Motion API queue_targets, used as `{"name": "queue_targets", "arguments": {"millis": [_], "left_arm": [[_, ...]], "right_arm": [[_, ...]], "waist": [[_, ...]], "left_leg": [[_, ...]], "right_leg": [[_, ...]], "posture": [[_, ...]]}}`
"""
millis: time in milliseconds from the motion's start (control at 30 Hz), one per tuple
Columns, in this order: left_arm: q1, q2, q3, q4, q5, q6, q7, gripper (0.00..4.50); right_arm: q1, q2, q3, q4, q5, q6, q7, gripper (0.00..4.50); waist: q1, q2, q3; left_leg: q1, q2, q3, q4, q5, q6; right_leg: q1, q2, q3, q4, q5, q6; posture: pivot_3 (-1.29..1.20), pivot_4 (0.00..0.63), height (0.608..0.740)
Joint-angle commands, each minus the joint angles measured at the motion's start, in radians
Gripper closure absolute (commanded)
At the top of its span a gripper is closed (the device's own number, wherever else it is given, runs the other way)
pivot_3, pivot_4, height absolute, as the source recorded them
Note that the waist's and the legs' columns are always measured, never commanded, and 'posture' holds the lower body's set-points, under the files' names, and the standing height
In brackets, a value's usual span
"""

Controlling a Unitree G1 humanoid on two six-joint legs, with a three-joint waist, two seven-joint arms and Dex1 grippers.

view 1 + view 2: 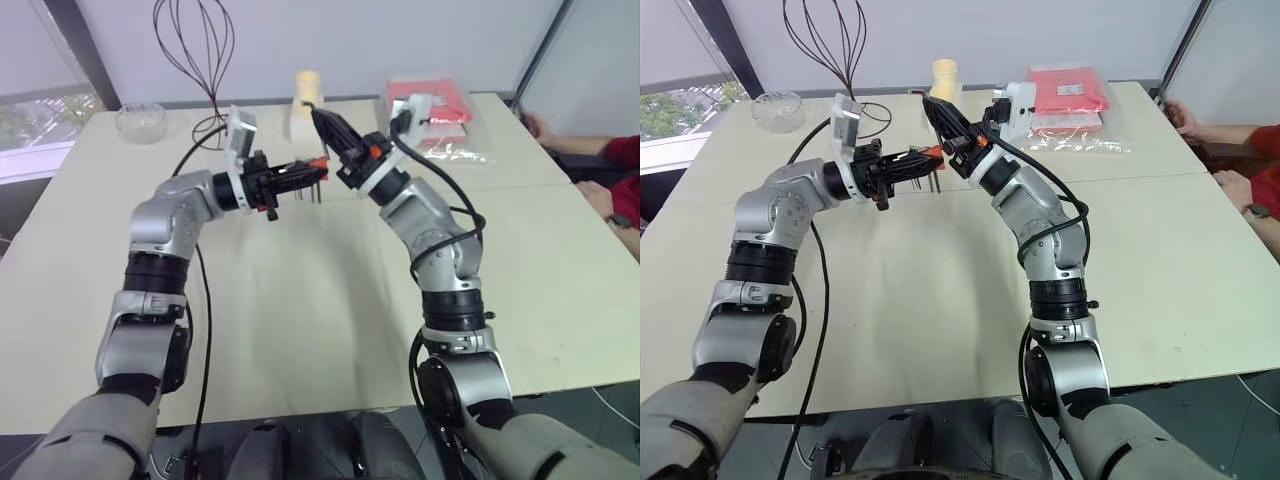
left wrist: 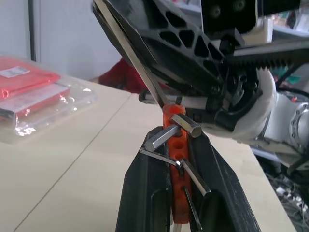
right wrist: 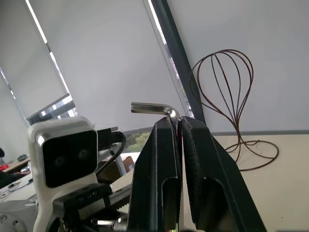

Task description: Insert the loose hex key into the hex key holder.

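**A:** Both arms raised over the bare middle of the cream table, elbows out, wrists converging; how far along is the insertion?

**B:** Late, by my reading; the left gripper is clamped on the hex key holder, the red-orange block pinched between its two black fingers, several short keys already seated and sticking out of it; the right gripper is closed tight on the loose hex key, whose bent end juts out above the fingertips.

**A:** And the key's other end?

**B:** In the left wrist view the long shaft runs down from the right gripper to the top of the holder, its tip touching or just entering the block; whether it sits in a hole I cannot tell; pushing it home and letting go look like what is left.

**A:** The pose?

**B:** Left forearm reaching across toward the right, gripper roughly level; right forearm angled up and leftward, its fingers tilted over the holder; the two tools meet above the table, not resting on it.

**A:** Beyond them?

**B:** A cream cup just behind the grippers; a red packet in clear plastic to the right; a glass dish and a wire stand at the far left; a person's red sleeve at the right edge.
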Motion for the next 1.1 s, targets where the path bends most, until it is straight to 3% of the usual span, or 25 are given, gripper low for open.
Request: {"name": "queue_targets", "arguments": {"millis": [33, 1100], "left_arm": [[0.001, 0.005, -0.003, -0.034, 0.004, -0.025, -0.008, 4.50], [-0.020, 0.005, 0.040, -0.028, -0.037, 0.002, 0.033, 4.50]], "right_arm": [[-0.015, 0.011, 0.002, -0.033, 0.017, -0.020, 0.000, 4.42], [0.001, 0.012, -0.004, -0.033, 0.017, -0.020, -0.009, 4.42]], "waist": [[0.000, 0.000, 0.000], [0.000, 0.000, 0.000]], "left_leg": [[0.000, 0.000, 0.000, 0.000, 0.000, 0.000], [0.000, 0.000, 0.000, 0.000, 0.000, 0.000]], "right_leg": [[0.000, 0.000, 0.000, 0.000, 0.000, 0.000], [0.000, 0.000, 0.000, 0.000, 0.000, 0.000]], "posture": [[0.00, 0.150, 0.740], [0.00, 0.150, 0.740]]}}
